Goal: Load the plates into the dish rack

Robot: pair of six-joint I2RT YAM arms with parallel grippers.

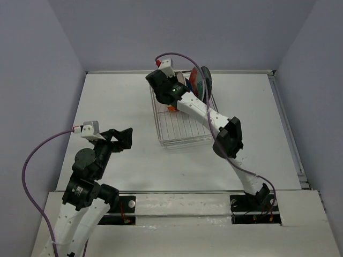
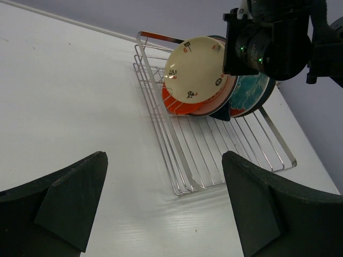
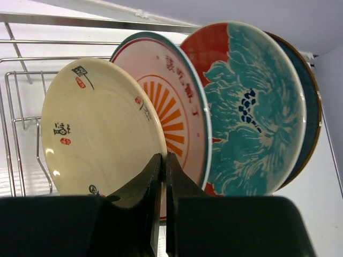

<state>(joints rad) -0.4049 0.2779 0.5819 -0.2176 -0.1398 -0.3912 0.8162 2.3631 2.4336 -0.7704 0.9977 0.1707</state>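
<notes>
My right gripper [image 3: 165, 160] is shut on the lower rim of the cream plate [image 3: 96, 128], which it holds upright in the dish rack [image 3: 80, 21]. Behind it stand the white plate with an orange striped centre [image 3: 177, 101], the red-and-teal plate [image 3: 252, 107] and a dark teal plate [image 3: 313, 118]. In the left wrist view the cream plate [image 2: 195, 67] sits in front of an orange plate [image 2: 179, 107] and a dark blue rim [image 2: 222, 113]. My left gripper [image 2: 164, 156] is open and empty above the table, left of the rack [image 1: 182, 140].
The near half of the rack [image 2: 225, 150] holds no plates. The right arm [image 1: 228, 136] stretches over the rack's right side. White walls bound the table at the back and sides.
</notes>
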